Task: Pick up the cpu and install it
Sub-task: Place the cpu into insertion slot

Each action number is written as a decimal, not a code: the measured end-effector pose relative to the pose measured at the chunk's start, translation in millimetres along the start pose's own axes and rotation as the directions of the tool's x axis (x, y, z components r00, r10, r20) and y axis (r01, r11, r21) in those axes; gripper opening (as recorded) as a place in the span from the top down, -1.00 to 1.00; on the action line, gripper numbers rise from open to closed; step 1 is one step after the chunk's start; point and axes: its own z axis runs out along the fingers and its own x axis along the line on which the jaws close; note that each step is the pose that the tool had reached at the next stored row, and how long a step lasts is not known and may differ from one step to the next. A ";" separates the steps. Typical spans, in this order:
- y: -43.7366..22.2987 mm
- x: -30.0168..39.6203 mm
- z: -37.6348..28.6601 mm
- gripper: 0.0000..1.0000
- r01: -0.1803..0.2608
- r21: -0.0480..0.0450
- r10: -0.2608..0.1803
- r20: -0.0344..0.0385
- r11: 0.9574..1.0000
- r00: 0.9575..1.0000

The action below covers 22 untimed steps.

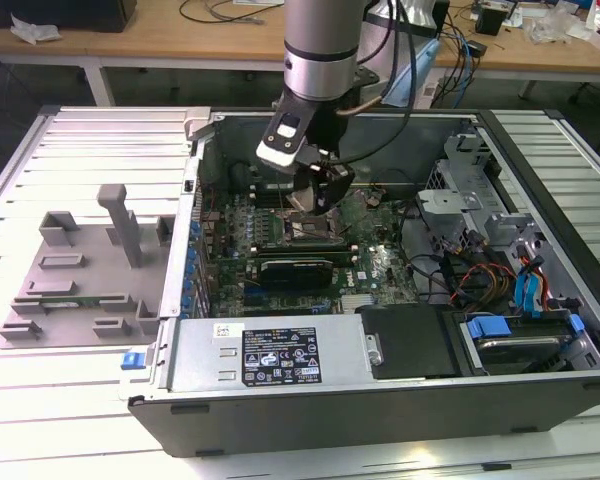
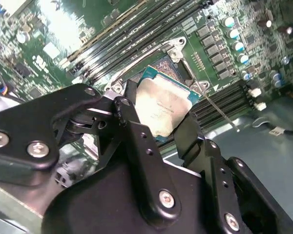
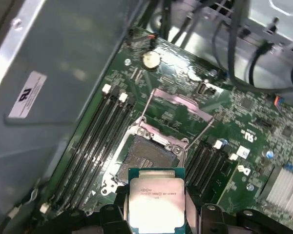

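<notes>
The cpu (image 2: 163, 108) is clamped in the jaws, right over the open socket (image 3: 145, 158).

In both wrist views the jaws are narrowed onto the cpu (image 3: 156, 201), with one black finger (image 2: 136, 139) on each of two opposite edges and the silvery top facing up. It sits over the near part of the socket, and whether it touches the socket cannot be told. The socket's metal load plate (image 3: 179, 103) is swung back, open. Memory slots (image 3: 95, 141) run alongside on the green motherboard (image 1: 375, 255). In the exterior view the arm (image 1: 320, 50) reaches down into the open computer case (image 1: 280, 400), which lies on the white slatted table (image 1: 70, 400).
</notes>
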 end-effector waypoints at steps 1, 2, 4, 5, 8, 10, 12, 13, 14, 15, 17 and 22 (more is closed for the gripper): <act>0.0 0.0 0.1 -0.09 -0.020 0.000 0.020 0.001 1.000 1.000; 0.0 0.0 0.1 -0.09 -0.039 0.000 0.039 0.001 0.999 0.999; 0.0 0.0 0.4 -0.09 -0.120 0.000 0.120 0.004 0.993 0.993; 0.0 0.0 0.5 -0.09 -0.162 0.000 0.162 0.005 0.987 0.987; 0.0 0.0 0.7 -0.09 -0.252 0.000 0.252 0.008 0.968 0.968; 0.0 0.0 0.9 -0.09 -0.316 -0.001 0.316 0.010 0.949 0.949; 0.0 0.0 1.0 -0.09 -0.355 -0.001 0.355 0.011 0.935 0.935; 0.0 0.0 1.1 -0.09 -0.390 -0.001 0.390 0.012 0.921 0.921; 0.0 0.0 1.1 -0.09 -0.390 -0.001 0.390 0.012 0.921 0.921; 0.0 0.1 1.6 -0.09 -0.390 -0.002 0.390 0.012 0.921 0.921; -0.1 0.0 3.4 -0.09 -0.390 -0.011 0.390 0.012 0.921 0.921; -0.3 0.0 10.4 -0.09 -0.383 -0.037 0.384 0.013 0.923 0.923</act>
